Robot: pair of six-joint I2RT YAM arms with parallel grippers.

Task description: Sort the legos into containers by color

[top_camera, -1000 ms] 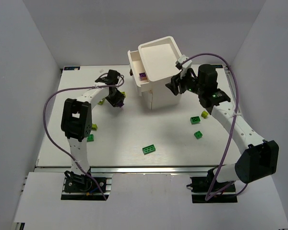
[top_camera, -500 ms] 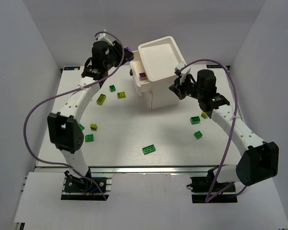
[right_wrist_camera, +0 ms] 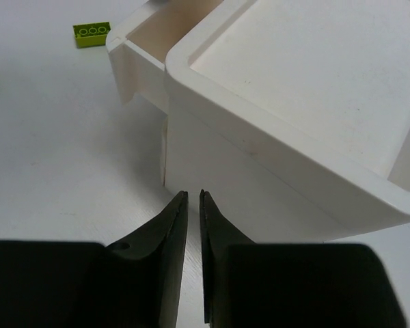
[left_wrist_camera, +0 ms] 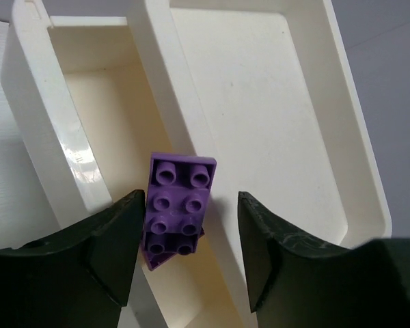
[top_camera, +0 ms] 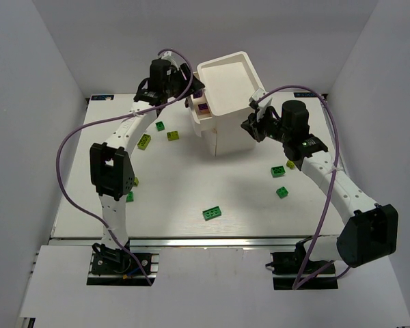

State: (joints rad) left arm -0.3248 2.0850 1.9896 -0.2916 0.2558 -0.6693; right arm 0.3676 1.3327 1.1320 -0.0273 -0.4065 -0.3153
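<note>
Evidently the drop-off step is in hand: the left gripper (left_wrist_camera: 190, 205) hangs over the drawer (left_wrist_camera: 37, 130) pulled out of the cabinet's (top_camera: 225, 89) left side, jaws wide, a purple lego (left_wrist_camera: 179, 195) apparently lying inside. The right gripper (right_wrist_camera: 193, 225) waits by the cabinet's right wall, nearly closed on nothing. Next, the left arm likely must lift clear and fetch a green lego (top_camera: 160, 126) left of the cabinet.

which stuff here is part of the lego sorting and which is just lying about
Part of the job: purple brick, open drawer, white cabinet, green bricks and yellow-green bricks on the table.
Not part of it: purple cables, metal rail.
</note>
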